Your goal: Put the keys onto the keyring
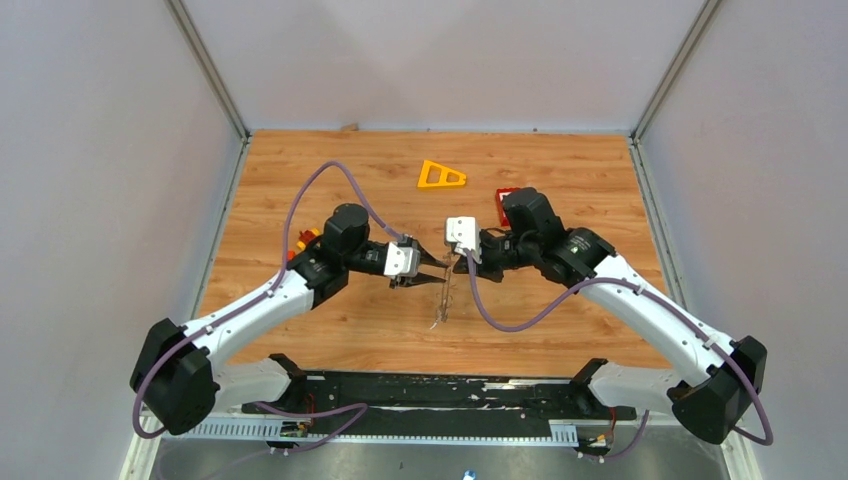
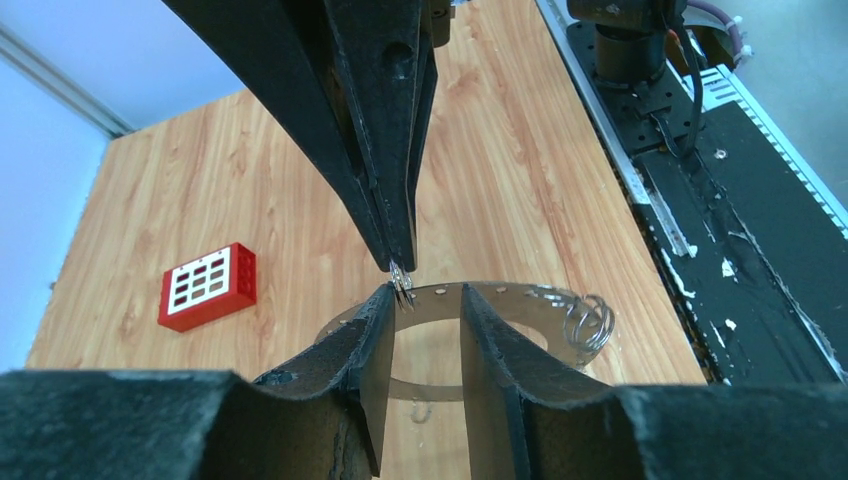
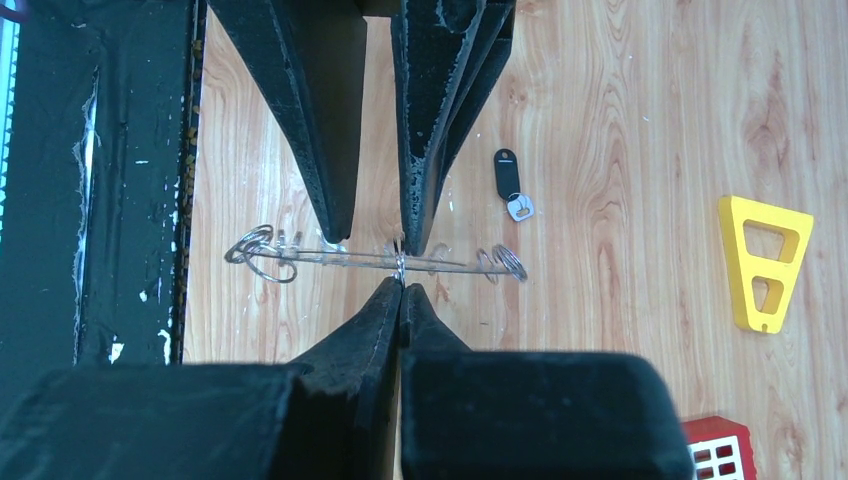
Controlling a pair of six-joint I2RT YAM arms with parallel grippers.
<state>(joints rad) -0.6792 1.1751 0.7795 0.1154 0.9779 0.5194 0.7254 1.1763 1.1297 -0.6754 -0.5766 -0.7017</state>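
Note:
The keyring (image 2: 520,300) is a flat thin grey ring with small wire loops (image 2: 588,320) on its rim. It hangs edge-on above the table in the top view (image 1: 441,300) and in the right wrist view (image 3: 300,256). My right gripper (image 3: 401,285) is shut on a small wire loop at the ring's rim and holds the ring up. My left gripper (image 2: 425,295) is open, its fingertips beside that same spot of the rim; I cannot tell if they touch. It meets the right gripper (image 1: 453,262) over the table's middle. A black-headed key (image 3: 508,175) lies on the table beyond the ring.
A red keypad block (image 2: 208,286) lies on the wood behind the right arm (image 1: 505,203). An orange triangular frame (image 1: 440,176) lies at the back centre. The black base rail (image 1: 450,392) runs along the near edge. Walls close in the table's sides.

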